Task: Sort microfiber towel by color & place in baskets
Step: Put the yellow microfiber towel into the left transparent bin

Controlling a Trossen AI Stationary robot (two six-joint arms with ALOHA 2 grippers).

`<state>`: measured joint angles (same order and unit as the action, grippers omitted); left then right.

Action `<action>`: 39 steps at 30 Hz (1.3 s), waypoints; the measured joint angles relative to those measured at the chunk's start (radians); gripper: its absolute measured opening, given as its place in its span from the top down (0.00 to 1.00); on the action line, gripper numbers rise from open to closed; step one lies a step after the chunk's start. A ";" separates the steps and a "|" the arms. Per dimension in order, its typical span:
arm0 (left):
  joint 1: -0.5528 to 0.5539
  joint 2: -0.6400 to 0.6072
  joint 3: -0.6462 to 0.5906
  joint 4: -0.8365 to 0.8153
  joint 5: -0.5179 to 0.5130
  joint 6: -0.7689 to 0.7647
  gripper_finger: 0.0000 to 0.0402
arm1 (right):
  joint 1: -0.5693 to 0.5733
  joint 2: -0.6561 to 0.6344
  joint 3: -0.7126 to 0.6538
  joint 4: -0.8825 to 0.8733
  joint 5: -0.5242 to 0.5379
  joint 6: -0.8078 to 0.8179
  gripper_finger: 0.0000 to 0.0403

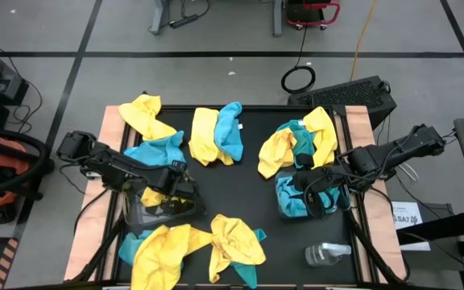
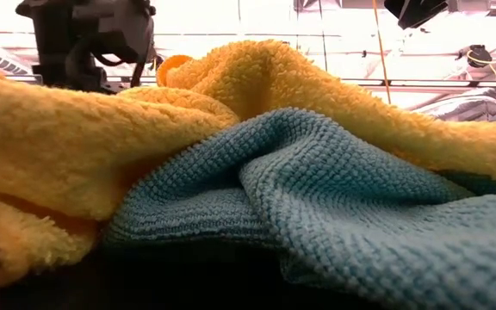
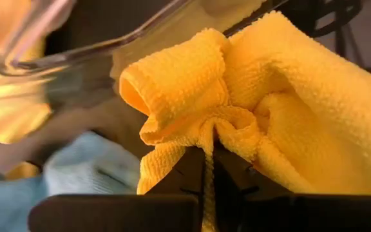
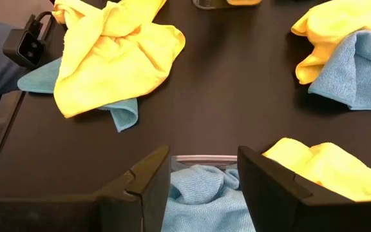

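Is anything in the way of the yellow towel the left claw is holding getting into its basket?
Nothing visible blocks it. The left gripper is shut on a yellow towel right over the open clear basket, whose rim shows beside the towel in the left wrist view. The right gripper hovers open over the other basket, which holds blue towels.

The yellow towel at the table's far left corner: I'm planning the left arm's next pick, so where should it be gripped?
Likely on the raised ridge of the yellow towel, coming straight down from above. It lies crumpled with folds standing up, and its edges lie flat against the table. A turquoise towel touches its near side, so stay toward the far part.
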<state>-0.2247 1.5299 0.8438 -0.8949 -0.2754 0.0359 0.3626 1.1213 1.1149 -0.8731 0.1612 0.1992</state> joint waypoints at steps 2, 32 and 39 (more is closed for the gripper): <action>0.011 0.003 0.000 0.001 -0.025 0.025 0.95 | 0.000 0.000 0.000 0.000 0.000 0.001 0.58; -0.136 0.006 0.431 -0.402 0.120 -0.209 0.38 | 0.000 0.000 0.000 0.000 0.000 -0.006 0.58; -0.282 0.005 0.489 -0.330 0.240 -0.311 0.38 | 0.000 0.000 0.000 0.000 0.000 -0.017 0.58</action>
<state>-0.5071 1.5349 1.3324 -1.2250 -0.0356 -0.2747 0.3626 1.1210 1.1149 -0.8726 0.1616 0.1818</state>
